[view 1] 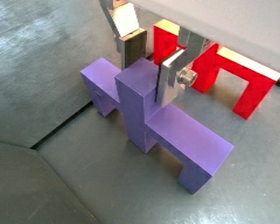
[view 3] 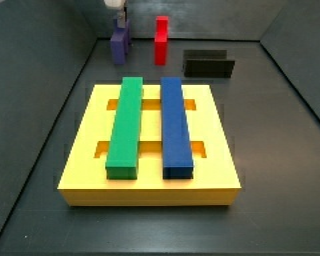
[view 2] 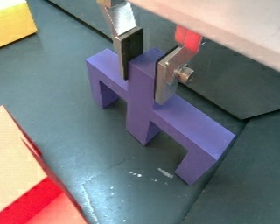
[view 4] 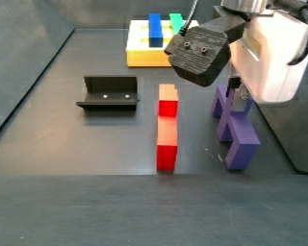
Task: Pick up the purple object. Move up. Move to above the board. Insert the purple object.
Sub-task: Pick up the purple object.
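Silver fingers (view 2: pixel 129 45) of my gripper (view 2: pixel 150 61) straddle the purple object's (view 2: pixel 154 109) central ridge; whether the pads touch it I can't tell. Once sure of the pinch, I'd lift next.

The pincer (view 1: pixel 154 59) pointed straight down, low over the floor, with its two flat silver fingers (view 1: pixel 130 45). In both wrist views the plates stood either side of the ridge of the purple object (view 2: pixel 149 105), dark pads facing inward; whether the pads touched it could not be told. In a side view the pincer (view 4: pixel 230 94) hung beneath the black wrist housing and the white arm body, which came in from above.
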Robot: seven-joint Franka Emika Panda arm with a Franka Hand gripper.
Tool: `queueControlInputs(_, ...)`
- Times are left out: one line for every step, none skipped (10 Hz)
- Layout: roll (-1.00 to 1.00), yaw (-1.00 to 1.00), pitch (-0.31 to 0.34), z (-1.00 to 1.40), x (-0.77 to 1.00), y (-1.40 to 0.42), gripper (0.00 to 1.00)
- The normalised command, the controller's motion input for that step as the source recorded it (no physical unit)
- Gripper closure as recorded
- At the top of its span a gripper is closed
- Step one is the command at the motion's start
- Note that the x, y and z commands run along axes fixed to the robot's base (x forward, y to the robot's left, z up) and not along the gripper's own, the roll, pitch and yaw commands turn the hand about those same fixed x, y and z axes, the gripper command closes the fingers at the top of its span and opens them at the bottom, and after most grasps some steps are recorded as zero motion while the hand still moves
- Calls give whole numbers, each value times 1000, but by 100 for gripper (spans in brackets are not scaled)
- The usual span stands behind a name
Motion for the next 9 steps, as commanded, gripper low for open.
queueControlInputs(0,0,0,0,0,0,100)
queueControlInputs(0,0,0,0,0,0,100)
queueControlInputs(0,0,0,0,0,0,100)
queueControlInputs(0,0,0,0,0,0,100)
queueControlInputs(0,0,0,0,0,0,100)
queueControlInputs(0,0,0,0,0,0,100)
queueControlInputs(0,0,0,0,0,0,100)
queueControlInputs(0,0,0,0,0,0,100)
queueControlInputs(0,0,0,0,0,0,100)
